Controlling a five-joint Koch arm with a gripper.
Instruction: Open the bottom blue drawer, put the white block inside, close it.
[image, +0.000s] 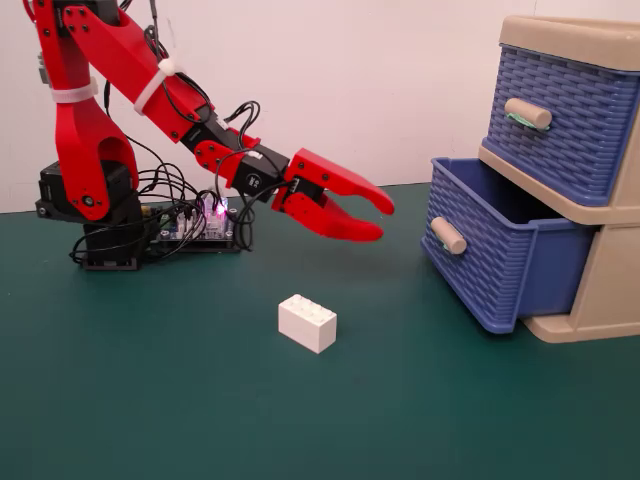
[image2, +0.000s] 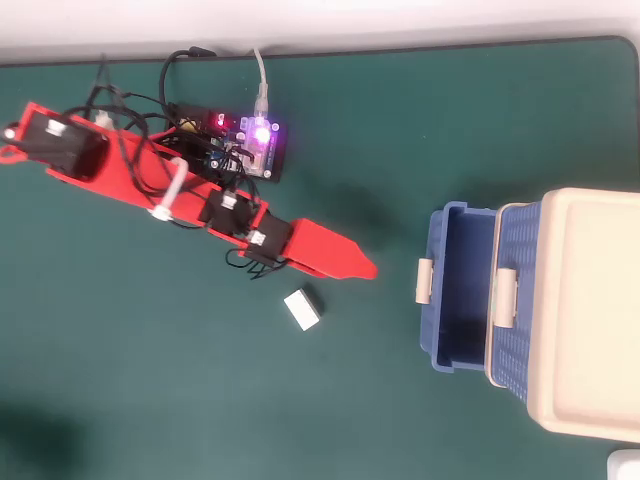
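The white block (image: 307, 323) lies on the green mat; in the overhead view (image2: 302, 308) it sits just below the arm's jaws. The bottom blue drawer (image: 500, 262) of the small beige cabinet stands pulled out and empty inside, its bare wall showing in the overhead view (image2: 460, 362). My red gripper (image: 385, 220) hangs in the air above and behind the block, pointing toward the drawer, jaws apart and empty. In the overhead view the gripper (image2: 368, 268) shows as one stacked red wedge, well left of the drawer handle (image2: 424, 281).
The top blue drawer (image: 560, 120) is closed. The arm's base and a lit controller board (image2: 250, 142) with loose cables stand at the back left. The beige cabinet (image2: 590, 310) fills the right side. The mat's far edge meets a white wall.
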